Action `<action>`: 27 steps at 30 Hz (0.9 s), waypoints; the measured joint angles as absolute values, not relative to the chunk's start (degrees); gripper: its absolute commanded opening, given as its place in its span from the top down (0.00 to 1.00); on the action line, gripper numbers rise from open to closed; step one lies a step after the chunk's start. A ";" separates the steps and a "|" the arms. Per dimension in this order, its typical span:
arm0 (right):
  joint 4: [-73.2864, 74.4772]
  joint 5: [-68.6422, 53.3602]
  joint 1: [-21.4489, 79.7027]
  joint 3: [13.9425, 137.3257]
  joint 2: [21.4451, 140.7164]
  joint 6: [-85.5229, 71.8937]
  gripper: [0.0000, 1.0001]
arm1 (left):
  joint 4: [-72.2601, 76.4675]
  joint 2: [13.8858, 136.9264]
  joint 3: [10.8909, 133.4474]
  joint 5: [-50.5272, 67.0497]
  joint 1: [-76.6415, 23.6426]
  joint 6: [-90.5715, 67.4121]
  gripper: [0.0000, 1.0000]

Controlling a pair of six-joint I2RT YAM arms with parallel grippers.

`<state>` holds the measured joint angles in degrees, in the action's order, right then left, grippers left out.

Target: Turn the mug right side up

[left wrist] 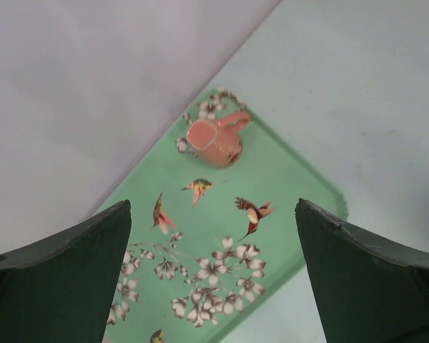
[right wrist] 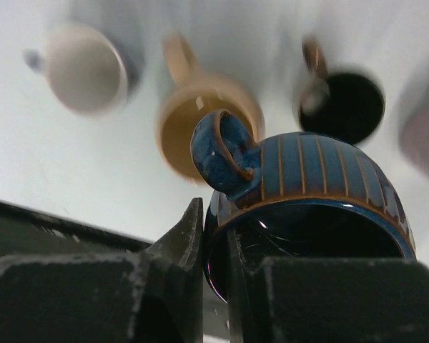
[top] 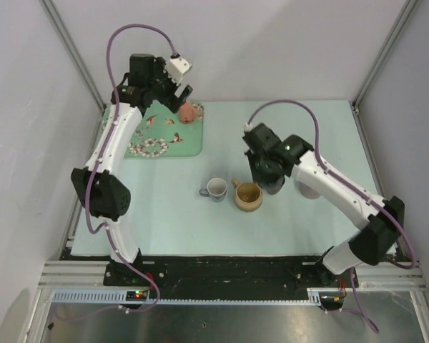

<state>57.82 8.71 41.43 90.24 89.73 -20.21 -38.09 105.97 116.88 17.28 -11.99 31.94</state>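
My right gripper (right wrist: 213, 230) is shut on the rim wall of a blue striped mug (right wrist: 322, 175), one finger outside and one inside. The mug hangs tilted above the table with its mouth toward the wrist camera and its handle pointing away. In the top view the right gripper (top: 272, 182) hides most of this mug. My left gripper (top: 177, 96) is open and empty, raised over the green tray (top: 193, 146). A pink mug (left wrist: 214, 141) sits at the tray's far corner with its flat bottom up, almost under the left gripper (left wrist: 213, 214).
A white mug (top: 216, 189) and a tan mug (top: 248, 196) stand upright mid-table, just left of the right gripper. A black mug (right wrist: 341, 106) stands upright below the held mug. A pale mug (top: 307, 189) sits under the right arm. Walls close the back and sides.
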 measured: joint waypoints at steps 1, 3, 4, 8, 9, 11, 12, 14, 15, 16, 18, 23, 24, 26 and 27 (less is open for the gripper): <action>59.77 9.28 42.48 87.24 87.61 -21.52 1.00 | -38.02 107.15 116.66 16.25 -11.99 33.23 0.00; 62.63 9.78 43.81 81.89 84.29 -24.12 1.00 | -38.02 109.43 115.94 14.85 -11.99 35.99 0.00; 63.68 9.87 44.14 79.72 83.07 -25.45 1.00 | -38.09 110.56 115.55 14.35 -11.99 37.78 0.00; 65.01 10.02 44.60 72.01 78.48 -30.85 1.00 | -38.39 114.08 114.96 13.69 -11.99 45.25 0.01; 64.79 10.09 44.56 70.52 77.58 -31.86 1.00 | -38.39 114.72 114.96 13.72 -11.99 47.16 0.04; 63.57 10.02 44.31 66.17 75.29 -34.00 1.00 | -38.35 115.77 114.96 13.65 -12.10 51.86 0.10; 62.37 9.67 43.64 63.55 74.19 -34.74 1.00 | -38.30 116.14 114.96 13.43 -12.27 54.19 0.12; 59.35 8.36 42.00 58.39 72.38 -35.53 1.00 | -38.15 117.10 114.89 11.84 -12.99 61.10 0.13; 57.32 7.44 40.75 55.24 71.50 -35.81 1.00 | -38.11 117.60 114.83 10.98 -13.50 64.45 0.13; 56.12 6.90 40.01 53.34 71.11 -36.03 1.00 | -38.00 118.28 114.83 10.11 -14.11 67.77 0.13; 53.74 6.59 38.39 50.06 70.81 -36.25 1.00 | -37.93 120.77 115.63 8.67 -15.51 74.02 0.13; 49.21 6.74 37.91 47.40 71.22 -36.45 1.00 | -37.65 132.57 124.79 6.13 -17.58 84.23 0.19; 48.40 6.90 37.91 47.16 71.79 -36.45 1.00 | -37.50 134.89 126.45 5.65 -17.80 85.86 0.23; 46.92 7.22 38.04 46.76 73.28 -36.42 1.00 | -37.36 138.37 128.03 4.64 -18.06 88.92 0.26; 45.91 7.25 38.26 46.46 74.11 -36.36 1.00 | -37.41 139.72 128.20 4.21 -18.17 90.54 0.27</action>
<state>45.91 7.25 38.26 46.46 74.11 -36.36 -37.41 139.72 128.20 4.21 -18.17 90.54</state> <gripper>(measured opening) 0.142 0.764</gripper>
